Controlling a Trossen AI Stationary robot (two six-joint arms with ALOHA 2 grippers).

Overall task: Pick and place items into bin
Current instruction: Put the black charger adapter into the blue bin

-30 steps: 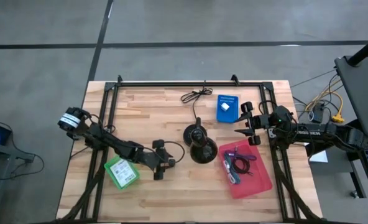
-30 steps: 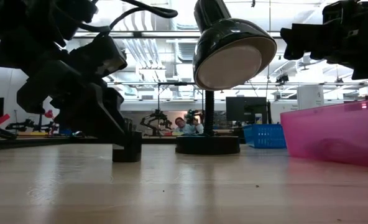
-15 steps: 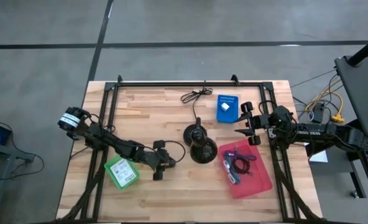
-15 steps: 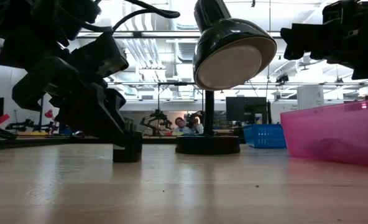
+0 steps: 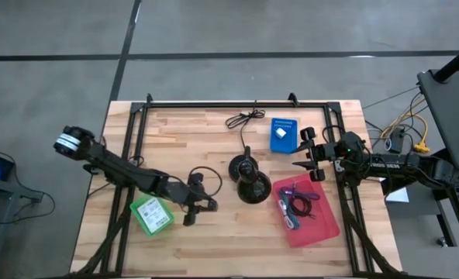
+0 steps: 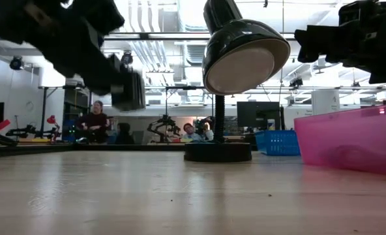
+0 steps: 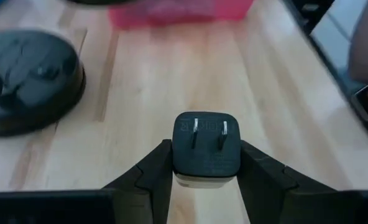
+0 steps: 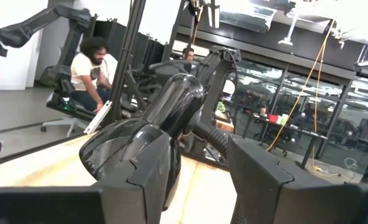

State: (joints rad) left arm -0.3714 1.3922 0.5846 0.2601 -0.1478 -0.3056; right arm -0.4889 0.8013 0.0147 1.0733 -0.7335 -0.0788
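Observation:
My left gripper [image 5: 206, 205] hangs over the table's middle, left of the black lamp, shut on a tiny black cube with two metal prongs [image 7: 206, 146]. In the low view the cube [image 6: 129, 91] is well above the wood. The pink bin [image 5: 325, 223] sits at the right and holds cables, one of them coiled. A green and white packet [image 5: 152, 215] lies flat by the left arm. My right gripper [image 5: 301, 153] waits open above the bin's far corner. My left gripper pinches the black cube by two opposite side faces [image 7: 178, 155], one finger [image 7: 150, 171] on each side. The pronged face is turned toward the wrist camera. The cube is lifted clear of the table.
The black lamp [image 5: 249, 182] stands mid-table between my left gripper and the bin, its head [image 6: 245, 55] overhanging. A blue box [image 5: 284, 133] and a loose black cable [image 5: 245, 118] lie toward the far edge. A black frame rims the table. People sit in the room beyond.
My left gripper, shut on the black cube, has risen from the table and lifted the cube clear; a second ago the cube stood on the wood. The gripper has also drawn slightly toward the table's left as the arm swung.

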